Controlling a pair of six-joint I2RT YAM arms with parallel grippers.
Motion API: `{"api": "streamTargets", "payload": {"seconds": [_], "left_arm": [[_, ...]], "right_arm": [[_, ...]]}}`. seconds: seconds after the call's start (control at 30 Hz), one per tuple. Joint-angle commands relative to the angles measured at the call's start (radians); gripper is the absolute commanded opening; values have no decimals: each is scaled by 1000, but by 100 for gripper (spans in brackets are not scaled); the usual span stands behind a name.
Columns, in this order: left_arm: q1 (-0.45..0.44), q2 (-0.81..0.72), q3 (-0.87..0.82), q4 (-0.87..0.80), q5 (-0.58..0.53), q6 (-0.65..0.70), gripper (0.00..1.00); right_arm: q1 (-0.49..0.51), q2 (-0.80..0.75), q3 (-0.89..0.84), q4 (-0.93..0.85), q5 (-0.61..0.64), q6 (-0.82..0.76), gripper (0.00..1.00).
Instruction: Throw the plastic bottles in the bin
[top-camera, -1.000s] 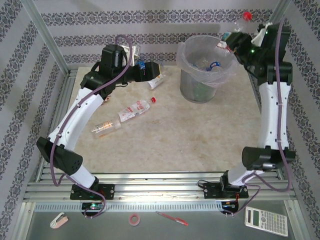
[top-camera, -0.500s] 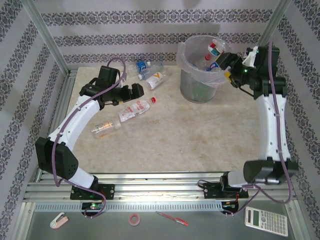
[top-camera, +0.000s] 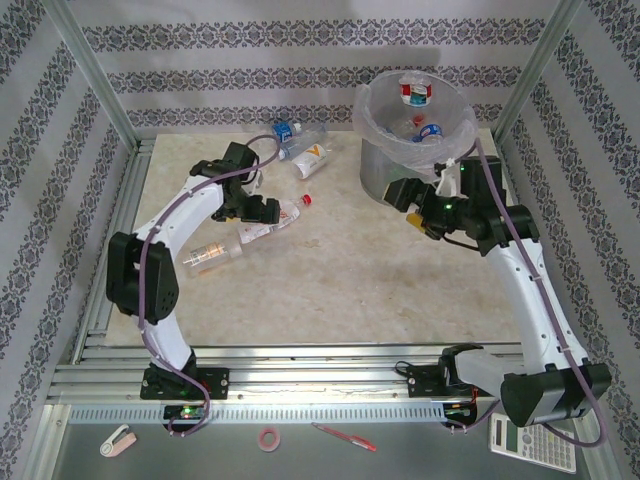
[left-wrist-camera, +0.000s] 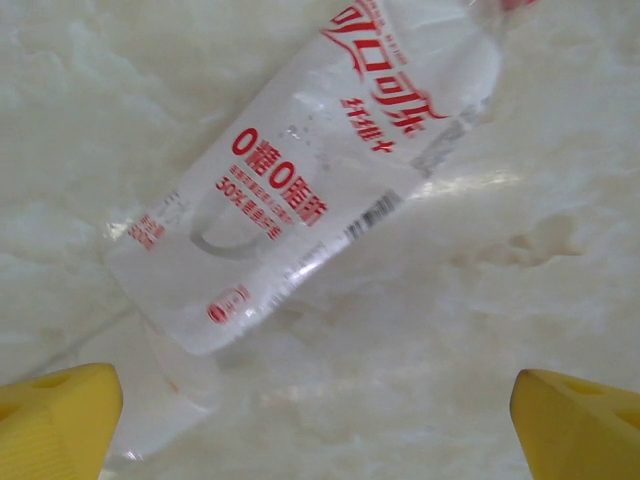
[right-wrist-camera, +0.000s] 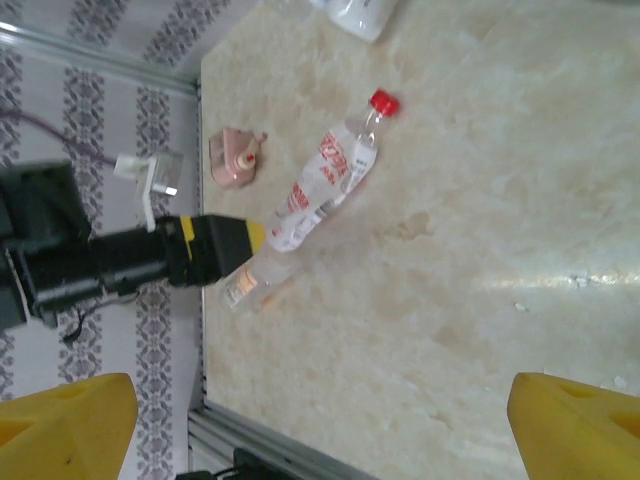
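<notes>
Two plastic bottles lie on the left of the table: an orange-labelled bottle nearest the edge, a red-capped bottle just beside it. The left gripper hovers right over that red-capped one, fingers spread wide, gripping nothing. Further along, a far trio of bottles sits by the back wall. On to the bin, with a red-labelled bottle inside, up near the far rim. The right gripper hangs just in front of the bin, spread wide, empty.
</notes>
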Motion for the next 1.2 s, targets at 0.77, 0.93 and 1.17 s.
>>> {"api": "streamTargets", "payload": {"seconds": [0.77, 0.93, 1.17], "left_arm": [[3, 401, 262, -118, -4, 296, 95], [2, 362, 217, -66, 91, 275, 73], [1, 259, 82, 70, 262, 226, 36]], "right_arm": [[130, 66, -94, 106, 47, 27, 96], [134, 105, -131, 158, 54, 38, 95], [168, 196, -168, 227, 71, 38, 95]]}}
